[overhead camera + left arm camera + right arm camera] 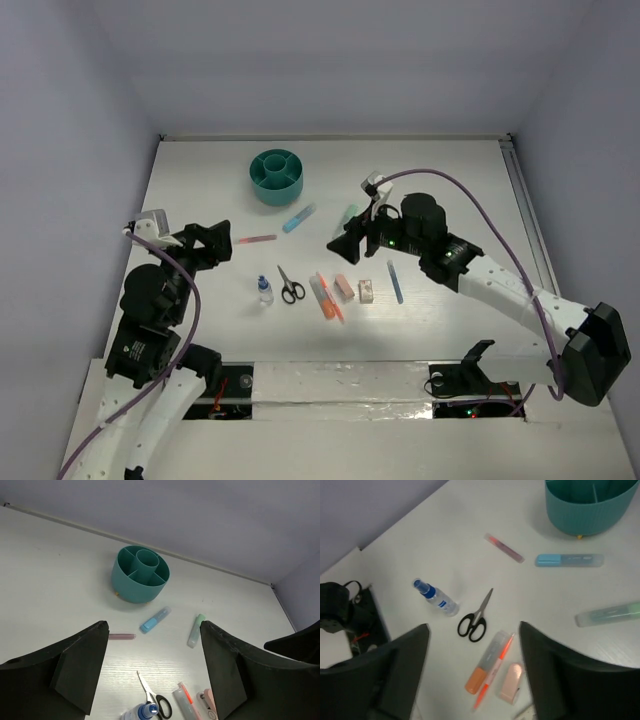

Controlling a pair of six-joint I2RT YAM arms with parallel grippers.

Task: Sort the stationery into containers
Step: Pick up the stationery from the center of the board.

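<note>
Blue pen shows only in top view (wrist views miss it); left gripper, right gripper both wide.

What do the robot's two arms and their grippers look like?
Both the left arm and the right arm have white shell links with black joint housings. A purple cable loops along each one. The left gripper and right gripper have broad, matte black, wedge-shaped fingers, and a small white camera block sits at each wrist.

White table — plain pale grey-lilac walls around.
</note>
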